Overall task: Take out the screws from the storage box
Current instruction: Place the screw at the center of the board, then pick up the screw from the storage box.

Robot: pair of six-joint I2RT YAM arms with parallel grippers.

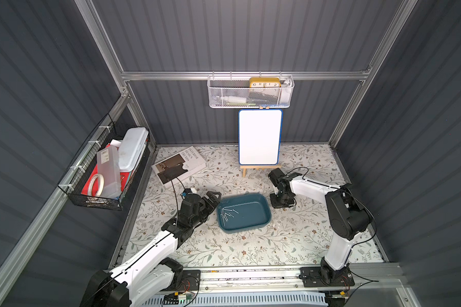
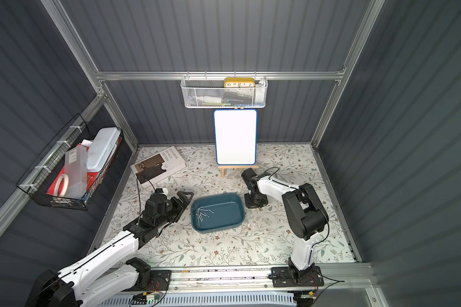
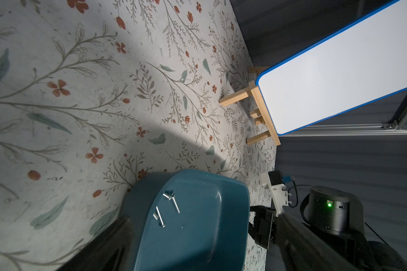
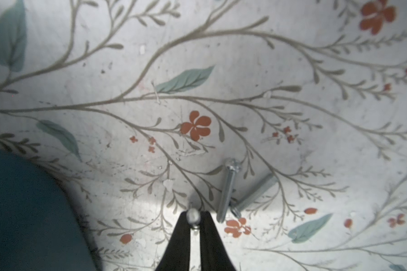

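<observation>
The storage box [image 1: 253,216] [image 2: 225,215] is a dark teal tray in the middle of the floral table. Several silver screws [image 1: 227,214] [image 2: 202,214] [image 3: 170,208] lie at its left end. My left gripper [image 1: 215,203] [image 2: 184,203] [image 3: 205,223] is open wide, with nothing between its fingers, above the table by the box's [image 3: 197,241] back left corner. My right gripper [image 1: 281,203] [image 2: 254,203] [image 4: 195,219] points down at the table just right of the box [image 4: 21,211], shut on a screw [image 4: 193,217] at its fingertips. Two more screws [image 4: 228,187] lie on the table beside it.
A whiteboard on a small wooden easel [image 1: 260,137] stands at the back of the table. A book [image 1: 179,164] lies at the back left. A black wire basket [image 1: 104,170] hangs on the left wall and a white mesh basket [image 1: 250,91] on the back rail.
</observation>
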